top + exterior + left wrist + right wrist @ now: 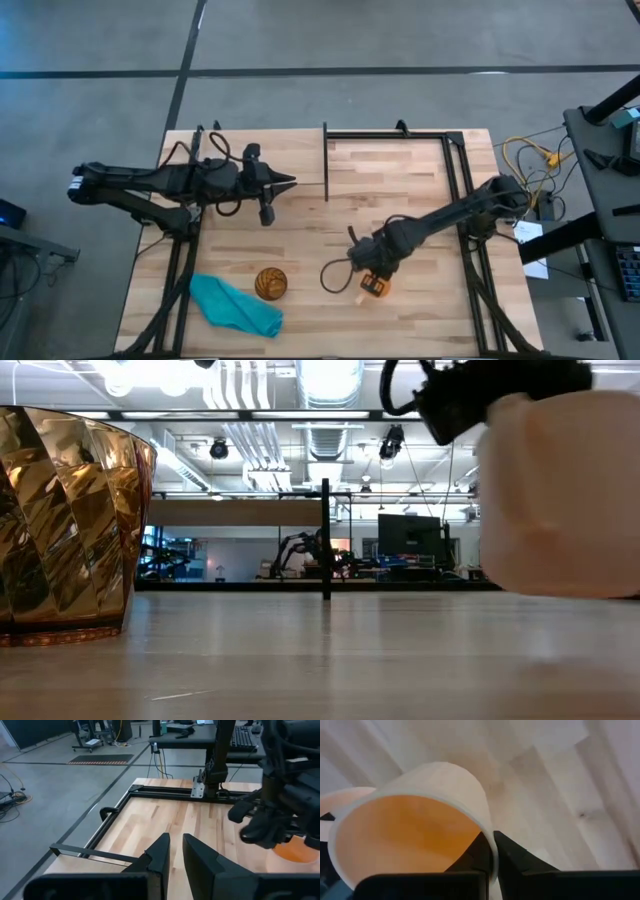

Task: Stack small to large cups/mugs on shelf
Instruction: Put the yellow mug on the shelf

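The right gripper (pixel 371 284) is down at the front of the wooden table (pixel 400 200), clamped on the rim of the orange mug (pixel 376 287): in the right wrist view its two fingers (pixel 507 852) pinch the mug's (pixel 410 835) wall, one inside and one outside. From above, the arm hides most of the mug, so only an orange patch shows. In the low view the mug (pixel 560 500) is a pale, blurred mass cut off at the right edge; whether it touches the table cannot be told there.

The amber tumbler (pixel 270 283) stands near the front edge, just beside the teal cloth (pixel 235 305); in the low view it (pixel 65 525) is cut off at the left.

The left gripper (pixel 290 182) hovers near the thin black divider (pixel 326 160), its fingers (pixel 162 851) slightly apart and holding nothing.

The clear cup cannot be made out.
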Available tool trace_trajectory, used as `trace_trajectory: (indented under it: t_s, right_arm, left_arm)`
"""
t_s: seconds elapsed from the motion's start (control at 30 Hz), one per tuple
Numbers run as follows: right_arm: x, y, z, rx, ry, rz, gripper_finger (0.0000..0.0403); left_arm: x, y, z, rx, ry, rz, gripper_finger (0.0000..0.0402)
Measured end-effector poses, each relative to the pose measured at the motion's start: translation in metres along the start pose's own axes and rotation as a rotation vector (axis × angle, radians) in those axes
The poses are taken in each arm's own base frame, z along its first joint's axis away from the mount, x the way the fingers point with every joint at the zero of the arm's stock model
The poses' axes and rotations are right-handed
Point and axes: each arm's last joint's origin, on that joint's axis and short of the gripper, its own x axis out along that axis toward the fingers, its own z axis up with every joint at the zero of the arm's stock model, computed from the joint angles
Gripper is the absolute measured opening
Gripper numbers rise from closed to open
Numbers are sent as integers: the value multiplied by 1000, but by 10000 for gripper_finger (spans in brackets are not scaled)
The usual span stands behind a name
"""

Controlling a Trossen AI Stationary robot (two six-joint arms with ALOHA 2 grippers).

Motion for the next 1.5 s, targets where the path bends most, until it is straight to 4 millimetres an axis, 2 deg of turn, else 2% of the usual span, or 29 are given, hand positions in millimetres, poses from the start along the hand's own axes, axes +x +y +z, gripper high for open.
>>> trace_trajectory:
  t_s: [0.13, 0.27, 0.67, 0.93, 1.17, 1.5]
  right_arm:
    - [-11, -10, 16, 47, -35, 11, 10]
    - [-33, -23, 30, 90, -93, 41, 10]
    - [-146, -57, 63, 168, -521, 26, 9]
    - [-193, -82, 89, 201, -712, 46, 9]
    - [-210, -92, 105, 204, -773, 51, 9]
    - [-201, -83, 141, 111, -762, 76, 9]
  left_arm:
    - [-4, 1, 1, 13, -8, 0, 38]
    - [-8, 4, 0, 43, 3, 10, 38]
    - [-23, 11, 1, 20, -3, 62, 38]
    - [-19, 10, -6, 121, 48, 63, 38]
    - [-17, 9, -5, 168, 39, 62, 38]
    - [-16, 6, -3, 155, 20, -13, 38]
